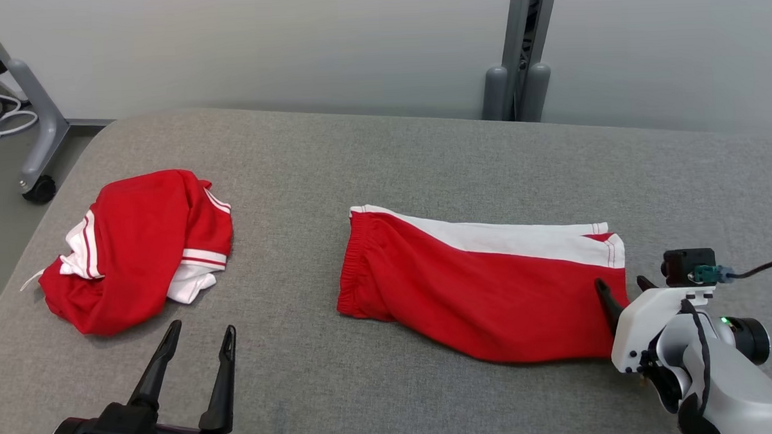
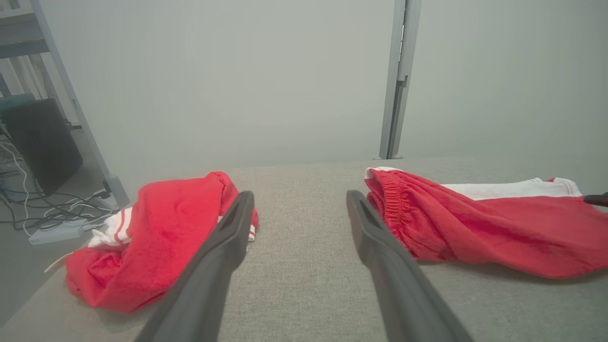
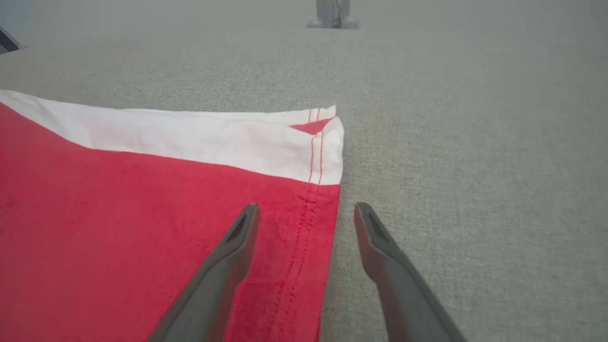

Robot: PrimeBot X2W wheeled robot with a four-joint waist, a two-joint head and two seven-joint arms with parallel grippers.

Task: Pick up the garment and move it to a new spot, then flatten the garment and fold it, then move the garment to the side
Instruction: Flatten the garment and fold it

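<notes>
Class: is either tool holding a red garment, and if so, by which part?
Nothing is held. The left tool is open over the grey fabric surface; the right tool is open, straddling the hem of the flat red-and-white cloth shorts.

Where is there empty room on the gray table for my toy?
Bare gray table lies between the crumpled red clothes and the flat red shorts, and behind both. It's crowded by the right end effector at the shorts' hem.
</notes>
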